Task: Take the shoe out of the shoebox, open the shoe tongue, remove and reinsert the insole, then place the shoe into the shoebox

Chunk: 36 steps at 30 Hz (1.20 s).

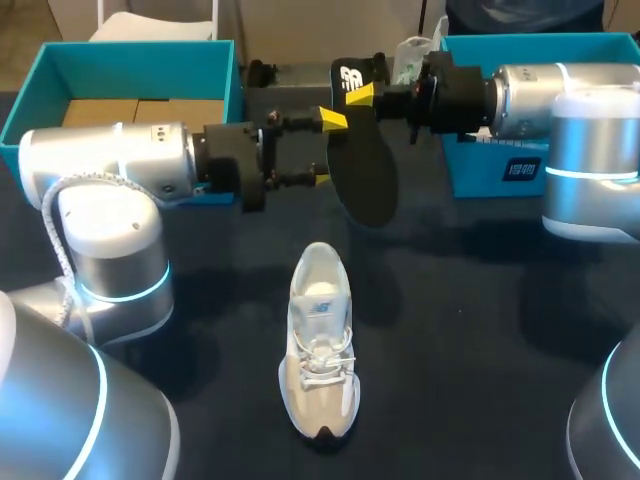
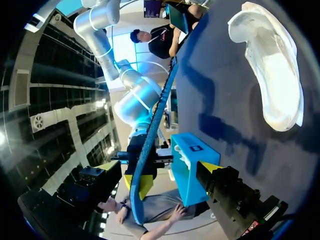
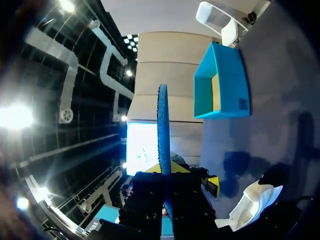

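Nearest you, one white and grey lace-up trainer (image 1: 320, 345) lies alone on the dark desk (image 1: 470, 350), toe towards the near edge. A mark on its tongue is too small to read.

Above the desk's middle hangs one black foam insole (image 1: 365, 170). Your right end effector (image 1: 358, 97) is clenched on the heel end, next to a white logo (image 1: 352, 78). Your left end effector (image 1: 327, 150) is released, with its yellow tips spread wide. In the left wrist view the insole sits edge-on between them.

You have two teal boxes. One open teal cardboard box (image 1: 140, 62), brown inside, sits at the far left corner. The second teal box (image 1: 480, 170) sits at the far right and carries one dark label (image 1: 523, 168) whose white print is illegible.
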Available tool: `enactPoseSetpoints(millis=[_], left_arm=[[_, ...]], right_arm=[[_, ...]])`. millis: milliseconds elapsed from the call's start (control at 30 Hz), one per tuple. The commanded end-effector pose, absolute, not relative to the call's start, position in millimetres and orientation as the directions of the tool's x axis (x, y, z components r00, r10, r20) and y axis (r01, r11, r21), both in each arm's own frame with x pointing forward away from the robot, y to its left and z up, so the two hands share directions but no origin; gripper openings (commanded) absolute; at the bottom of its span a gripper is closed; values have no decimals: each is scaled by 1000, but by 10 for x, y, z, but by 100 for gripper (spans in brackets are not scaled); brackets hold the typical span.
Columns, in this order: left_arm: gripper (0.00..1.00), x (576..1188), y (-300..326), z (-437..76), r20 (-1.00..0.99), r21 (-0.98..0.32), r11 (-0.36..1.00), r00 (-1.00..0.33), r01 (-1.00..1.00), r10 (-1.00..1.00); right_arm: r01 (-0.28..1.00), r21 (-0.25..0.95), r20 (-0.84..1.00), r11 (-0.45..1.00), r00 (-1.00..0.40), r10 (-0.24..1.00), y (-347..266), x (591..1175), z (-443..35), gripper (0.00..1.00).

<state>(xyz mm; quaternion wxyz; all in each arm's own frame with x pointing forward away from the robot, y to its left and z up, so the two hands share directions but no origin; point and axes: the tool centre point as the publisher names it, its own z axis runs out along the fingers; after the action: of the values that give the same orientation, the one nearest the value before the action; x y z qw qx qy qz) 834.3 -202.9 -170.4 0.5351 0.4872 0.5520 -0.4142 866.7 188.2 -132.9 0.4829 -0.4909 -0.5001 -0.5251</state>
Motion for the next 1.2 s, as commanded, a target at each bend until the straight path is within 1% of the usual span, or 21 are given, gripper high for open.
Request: enactPoseSetpoints(millis=[33,100,167,233,400,467,567,633,667,733,800,900,1200], left_arm=[[100,8354,-2133,-1651,-991,66,202,40,977,131],[100,8336,-2134,-1630,-990,66,202,39,977,138],[98,8325,-2138,-1619,-990,68,200,40,977,138],[91,8317,-2141,-1593,-989,69,200,41,977,140],[83,8311,-2132,-1561,-989,73,193,45,978,141],[77,8310,-2132,-1562,-988,75,192,47,979,145],[63,8309,-2133,-1567,-987,81,187,53,979,153],[58,8306,-2138,-1568,-986,84,184,56,979,154],[50,8304,-2142,-1567,-986,86,182,58,980,154],[45,8300,-2151,-1564,-986,91,177,64,980,154],[45,8299,-2166,-1565,-986,94,175,67,980,154],[47,8303,-2184,-1567,-987,93,171,68,981,148],[37,8306,-2249,-1548,-987,100,164,78,981,139]], right_arm=[[998,50,999,-35,-50,-12,1886,8657,-1322,0],[998,50,999,-35,-50,-12,1886,8657,-1322,0],[998,50,999,-35,-50,-12,1886,8657,-1322,0],[998,50,999,-35,-50,-12,1886,8657,-1322,0],[998,50,999,-35,-50,-12,1886,8657,-1322,0],[998,50,999,-35,-50,-12,1886,8657,-1322,0],[998,50,999,-35,-50,-12,1886,8657,-1322,0],[998,50,999,-35,-50,-12,1886,8657,-1322,0],[998,50,999,-35,-50,-12,1886,8657,-1322,0],[998,50,999,-35,-50,-12,1886,8657,-1322,0],[998,50,999,-35,-50,-12,1886,8657,-1322,0],[998,50,999,-35,-50,-12,1886,8657,-1322,0],[998,50,999,-35,-50,-12,1886,8657,-1322,0]])
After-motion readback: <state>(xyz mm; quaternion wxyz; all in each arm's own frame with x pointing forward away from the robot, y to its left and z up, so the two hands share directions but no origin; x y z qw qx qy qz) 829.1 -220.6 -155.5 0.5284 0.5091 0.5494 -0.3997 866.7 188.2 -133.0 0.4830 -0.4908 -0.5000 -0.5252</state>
